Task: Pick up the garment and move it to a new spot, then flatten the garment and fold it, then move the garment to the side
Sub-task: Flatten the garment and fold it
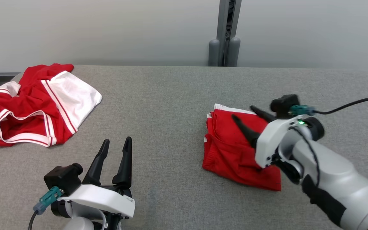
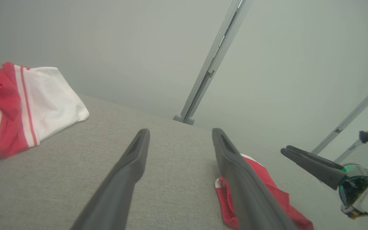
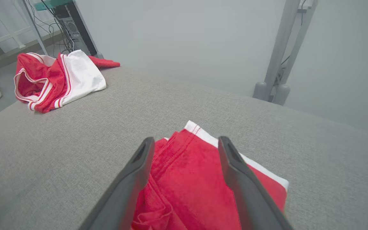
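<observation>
Garment of red fabric, folded into a compact packet with one white-trimmed edge [image 1: 228, 153], lies on the grey woven surface [image 1: 171, 95] at about 4 o'clock from the surface's middle in the head view. Its long axis runs from 11 o'clock to 5 o'clock. A second, crumpled red-and-white garment [image 1: 37, 105] sits well apart at 9 o'clock, near the surface's left edge. The right gripper [image 1: 242, 112] hangs over the far half of the folded packet, its arm entering from 4 o'clock. Its two dark fingers [image 3: 129, 185] are spread wide and point toward 10 o'clock. Red cloth shows between them in the right wrist view, yet nothing is clamped, and the left wrist view suggests the tips stand well above the cloth. The left gripper [image 1: 117, 139] rests at 7 o'clock, fingers likewise wide apart and empty, pointing to 12 o'clock over bare surface. Judgement: the packet looks folded and set aside. The right arm is far nearer it, directly above, while the crumpled garment lies nearer the left arm.
</observation>
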Controlling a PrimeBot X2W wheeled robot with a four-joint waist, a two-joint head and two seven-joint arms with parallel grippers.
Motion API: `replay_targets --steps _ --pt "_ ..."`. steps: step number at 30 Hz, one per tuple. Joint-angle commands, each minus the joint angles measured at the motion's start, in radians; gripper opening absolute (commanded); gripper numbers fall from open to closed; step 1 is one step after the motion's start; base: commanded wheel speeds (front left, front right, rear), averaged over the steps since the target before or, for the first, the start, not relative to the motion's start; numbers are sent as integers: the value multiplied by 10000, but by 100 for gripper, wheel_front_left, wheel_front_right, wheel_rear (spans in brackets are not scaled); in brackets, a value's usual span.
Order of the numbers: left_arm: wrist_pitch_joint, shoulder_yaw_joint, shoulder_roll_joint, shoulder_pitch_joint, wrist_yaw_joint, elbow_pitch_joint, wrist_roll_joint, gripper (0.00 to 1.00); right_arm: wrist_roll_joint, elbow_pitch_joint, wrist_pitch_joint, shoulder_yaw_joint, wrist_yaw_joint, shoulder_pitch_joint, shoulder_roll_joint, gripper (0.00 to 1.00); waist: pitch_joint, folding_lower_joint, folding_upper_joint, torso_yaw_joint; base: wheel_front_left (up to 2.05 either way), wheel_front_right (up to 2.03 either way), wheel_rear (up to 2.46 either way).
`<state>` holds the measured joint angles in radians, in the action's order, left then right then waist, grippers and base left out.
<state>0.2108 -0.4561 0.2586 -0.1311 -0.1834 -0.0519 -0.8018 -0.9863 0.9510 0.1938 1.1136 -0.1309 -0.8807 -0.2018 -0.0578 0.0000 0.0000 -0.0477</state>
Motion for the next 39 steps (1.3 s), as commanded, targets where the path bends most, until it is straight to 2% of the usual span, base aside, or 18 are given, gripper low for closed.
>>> replay_targets --steps 1,8,12,14,17,32,39 --pt "-3 -1 37 61 -63 37 65 100 -37 61 96 -92 3 128 -125 100 37 0 0 37 0 0 0" --pt "-107 -187 20 237 -123 92 88 100 -71 392 535 -1276 1 510 -719 100 161 0 0 207 0 0 0" --pt "-119 -236 26 344 -132 119 59 100 18 445 650 -1765 1 873 -805 100 189 0 0 255 0 0 0" --pt "-138 -253 47 383 -135 137 45 100 117 443 670 -1943 1 1073 -765 44 177 0 0 248 0 0 0" --pt "-172 -270 76 353 -147 180 43 100 218 411 702 -2131 1 1403 -612 0 115 0 0 187 0 0 0" --pt "-177 -202 165 26 -181 269 60 100 367 279 166 -2051 1 1996 126 0 -337 0 0 -382 0 0 0" --pt "-153 -175 182 -46 -172 240 51 100 392 -1 -86 -1615 1 2144 440 0 -442 0 0 -572 0 0 0"
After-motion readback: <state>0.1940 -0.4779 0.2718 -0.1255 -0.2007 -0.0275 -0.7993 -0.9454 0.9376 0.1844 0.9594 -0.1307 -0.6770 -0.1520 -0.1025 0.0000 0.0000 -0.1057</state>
